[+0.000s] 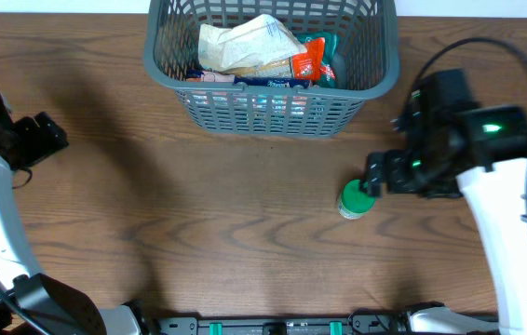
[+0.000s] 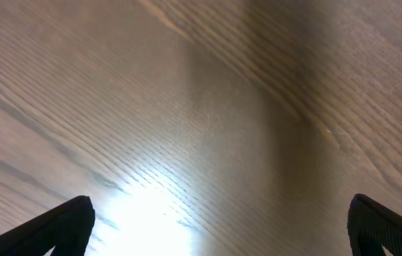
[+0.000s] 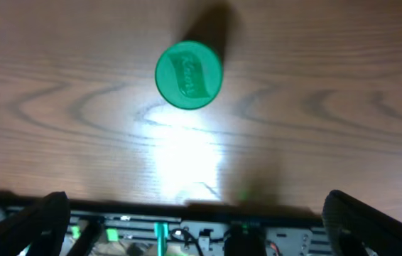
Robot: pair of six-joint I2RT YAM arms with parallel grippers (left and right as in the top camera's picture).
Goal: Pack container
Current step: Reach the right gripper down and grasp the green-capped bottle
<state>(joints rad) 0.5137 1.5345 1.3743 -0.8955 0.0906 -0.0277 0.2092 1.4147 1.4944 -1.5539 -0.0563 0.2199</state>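
Note:
The container (image 1: pixel 170 73), a large dark grey slotted basket, stands at the back middle of the table and holds several snack packets (image 1: pixel 254 46). A small green-lidded jar (image 1: pixel 356 199) stands upright on the table in front of it to the right; the right wrist view shows its lid from above (image 3: pixel 188 75). My right gripper (image 3: pixel 201 224) hangs above the jar, open wide and empty. My left gripper (image 2: pixel 219 227) is at the far left over bare wood, open and empty.
The wooden table (image 1: pixel 198 205) runs to a front edge with a black rail and green parts (image 3: pixel 187 231). The arm bases stand at the front left and front right corners.

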